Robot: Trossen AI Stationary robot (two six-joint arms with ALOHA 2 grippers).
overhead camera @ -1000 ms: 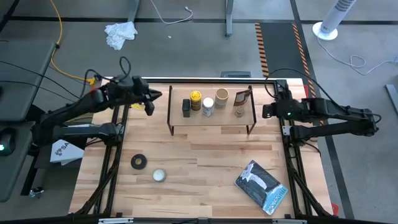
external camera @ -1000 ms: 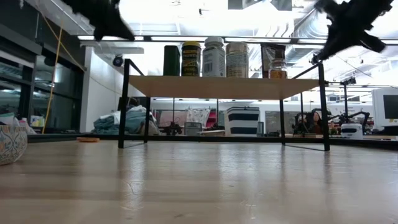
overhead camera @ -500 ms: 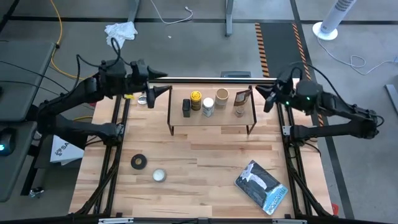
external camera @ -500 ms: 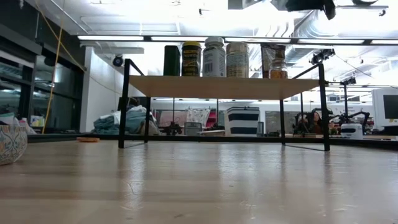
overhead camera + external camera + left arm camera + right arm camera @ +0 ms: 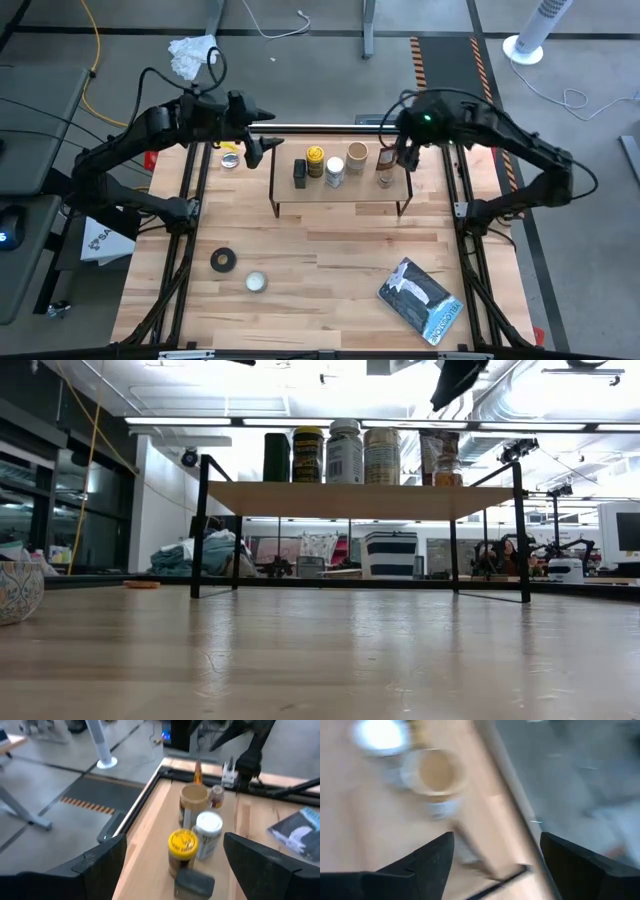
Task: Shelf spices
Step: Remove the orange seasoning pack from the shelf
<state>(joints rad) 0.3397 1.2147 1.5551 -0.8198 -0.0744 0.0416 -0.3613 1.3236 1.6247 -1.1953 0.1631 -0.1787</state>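
The shelf (image 5: 340, 192), a light wood plank on thin black legs, stands at the table's far middle. On its plank stand the spices: dark bottle (image 5: 299, 173), yellow-lidded jar (image 5: 315, 160), white-capped bottle (image 5: 334, 173), tan-lidded jar (image 5: 357, 157), tiny brown-topped jar (image 5: 384, 179) and brown packet (image 5: 391, 156). My left gripper (image 5: 262, 146) hangs open in the air off the shelf's left end, looking along the row (image 5: 174, 842). My right gripper (image 5: 405, 150) is open too (image 5: 496, 837), high over the shelf's right end, above the packet (image 5: 455, 380).
A black tape roll (image 5: 223, 260) and a round silvery tin (image 5: 256, 282) lie on the near left of the table. Another tin (image 5: 230, 160) sits at the far left, and a blue-grey bag (image 5: 420, 297) at the near right. Bare wood lies in front of the shelf.
Both grippers have risen and opened. The left one has gone mostly upward, staying just off the shelf's left end. The right one has swung from the table's right edge to above the shelf's right end, rolling as it went. The spices have stayed put.
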